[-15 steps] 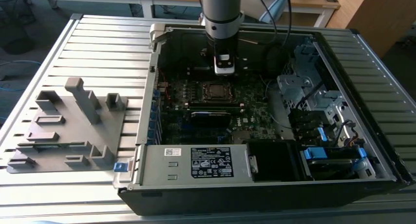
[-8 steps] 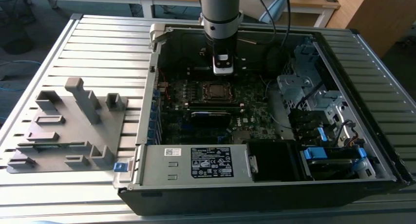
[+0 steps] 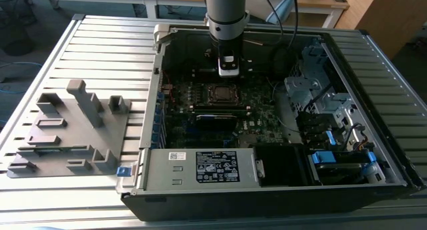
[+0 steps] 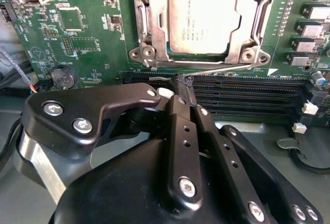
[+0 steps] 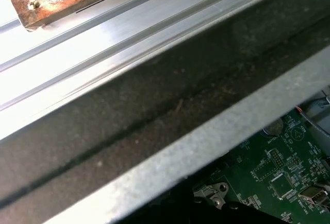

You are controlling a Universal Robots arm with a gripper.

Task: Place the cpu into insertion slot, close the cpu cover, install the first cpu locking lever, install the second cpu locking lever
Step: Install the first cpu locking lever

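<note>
Case wall (image 5: 170, 116): dark, crossing diagonally
Slatted counter (image 5: 103, 33): silvery, beyond the wall
Motherboard (image 5: 278, 167): green, below the wall

I note faint print on the cpu (image 4: 203, 18) top, a black-and-white label (image 3: 217, 166) on the power supply box (image 3: 163, 172), and small white markings on the motherboard (image 4: 87, 38); none is legible.

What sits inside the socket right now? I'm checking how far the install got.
The chip lies in the socket, with the metal frame plate around it. The contacts under the chip are covered. The gripper has its jaws shut on a thin wire lever.
</note>
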